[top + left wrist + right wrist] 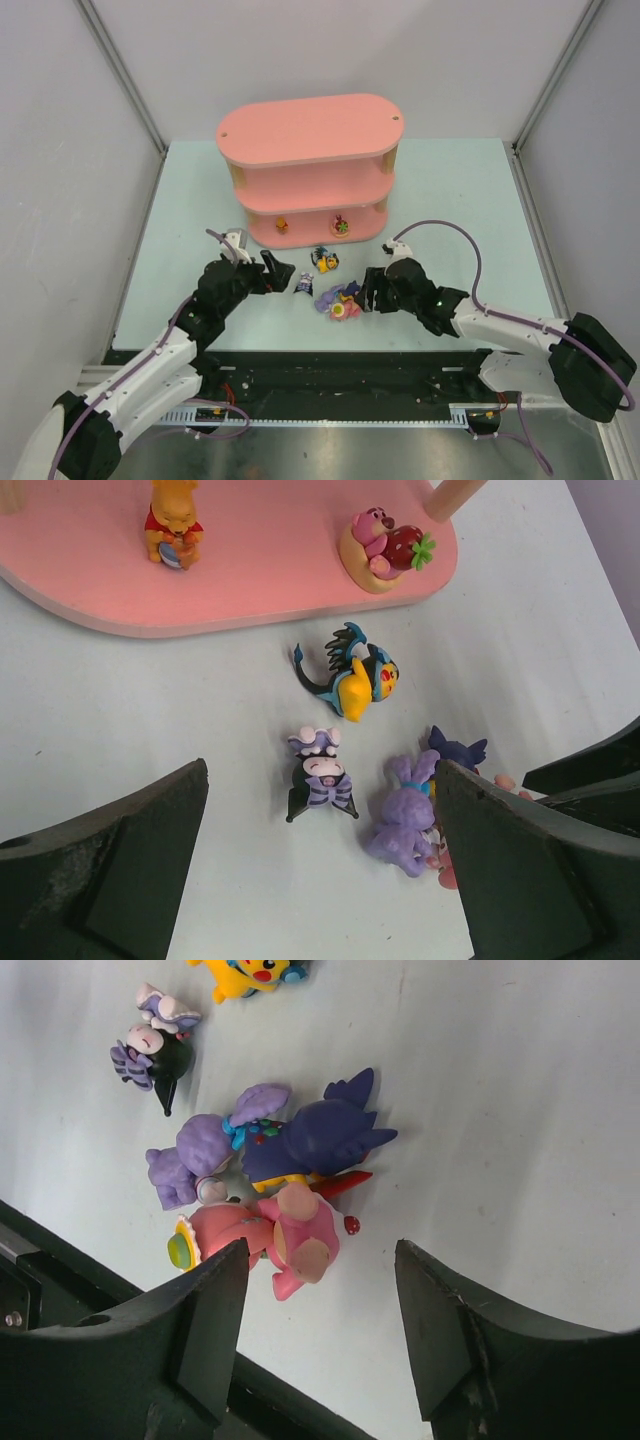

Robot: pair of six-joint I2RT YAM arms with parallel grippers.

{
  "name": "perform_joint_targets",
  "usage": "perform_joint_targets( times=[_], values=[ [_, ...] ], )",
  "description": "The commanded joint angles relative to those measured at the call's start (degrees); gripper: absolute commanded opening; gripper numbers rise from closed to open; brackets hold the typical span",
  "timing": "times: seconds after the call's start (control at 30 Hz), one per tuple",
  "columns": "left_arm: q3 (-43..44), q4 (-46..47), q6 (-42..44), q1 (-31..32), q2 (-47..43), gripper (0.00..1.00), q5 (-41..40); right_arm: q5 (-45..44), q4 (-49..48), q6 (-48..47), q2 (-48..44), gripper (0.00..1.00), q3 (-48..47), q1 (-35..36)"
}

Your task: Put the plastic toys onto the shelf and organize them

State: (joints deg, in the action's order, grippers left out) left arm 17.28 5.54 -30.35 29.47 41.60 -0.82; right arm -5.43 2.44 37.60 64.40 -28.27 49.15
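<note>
The pink three-tier shelf (300,130) stands at the back. Its bottom board (260,570) holds an orange bear toy (172,525) and a pink toy with a strawberry (380,545). On the table in front lie a yellow-and-black toy (358,675), a black-eared toy with a purple bow (320,775), a purple rabbit (400,820), a dark blue toy (315,1140) and a pink toy (290,1235). My left gripper (320,780) is open and empty, just short of the black-eared toy. My right gripper (320,1250) is open and empty beside the pink toy.
The purple, dark blue and pink toys lie in a tight cluster (338,298) between the two grippers. The table's near edge with a black rail (330,365) runs beneath the arms. Grey walls (60,150) close in both sides.
</note>
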Motion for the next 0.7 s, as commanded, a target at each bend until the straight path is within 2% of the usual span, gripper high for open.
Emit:
perform_joint_targets(
  times=[0.0,0.23,0.37,0.53,0.67],
  values=[
    [2.41,2.11,1.17,0.5,-0.56,1.0,0.99,2.0,-5.16,0.01,2.48,0.63,-0.12,0.25],
    [2.15,2.63,0.99,0.5,-0.3,1.0,1.0,2.18,-6.92,-0.6,4.5,0.56,-0.12,0.16],
    [2.23,3.07,0.9,0.58,0.23,1.0,1.08,2.18,-7.53,-0.87,5.47,0.42,-0.12,0.16],
    [2.15,3.51,0.99,0.58,0.58,1.0,1.0,2.71,-7.8,-1.04,6.17,0.4,-0.12,-0.01],
    [1.71,3.95,0.64,0.58,0.67,1.0,1.0,2.36,-7.36,-1.31,5.82,0.24,-0.12,-0.01]
  ],
)
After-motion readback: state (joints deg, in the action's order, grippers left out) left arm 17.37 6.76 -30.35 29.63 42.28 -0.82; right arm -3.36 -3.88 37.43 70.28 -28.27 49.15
